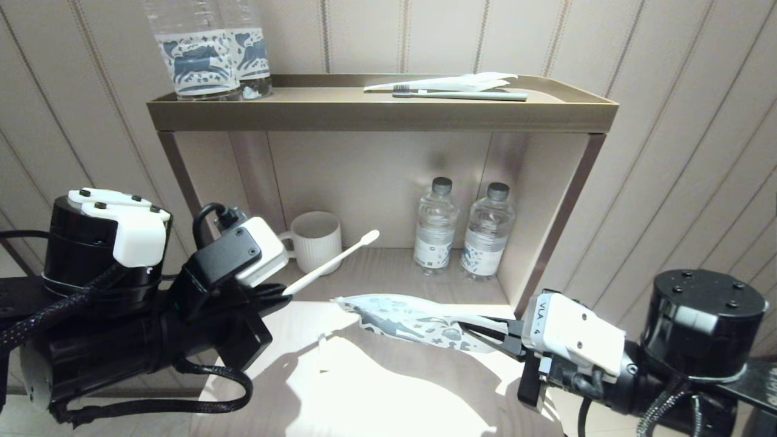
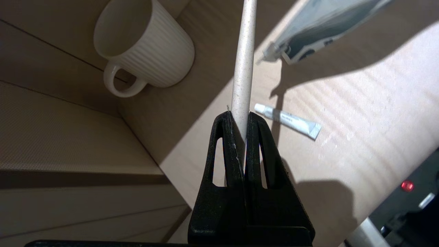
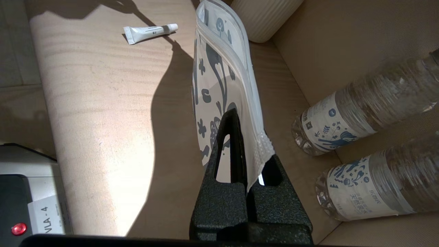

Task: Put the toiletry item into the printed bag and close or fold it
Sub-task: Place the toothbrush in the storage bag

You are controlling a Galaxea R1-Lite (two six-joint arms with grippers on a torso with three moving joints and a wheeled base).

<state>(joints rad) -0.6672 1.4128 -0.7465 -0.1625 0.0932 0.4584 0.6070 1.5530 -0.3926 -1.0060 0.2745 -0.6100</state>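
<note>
Printed bag [image 1: 408, 318]: flat white soft-plastic zip pouch, dark teal horse and small motifs; held off the tabletop, roughly level, pinched at one end, free end with the zip strip pointing toward the toothbrush; toothbrush [image 1: 331, 264]: slim off-white handle, gripped at its lower end, angled upward, outside the bag

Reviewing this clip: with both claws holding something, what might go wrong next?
The right claw pinches the printed bag by one end, so its mouth hangs limp in mid-air and may not admit the toothbrush. The left claw grips that long handle near one end; it may pivot or overshoot toward the mug.
</note>
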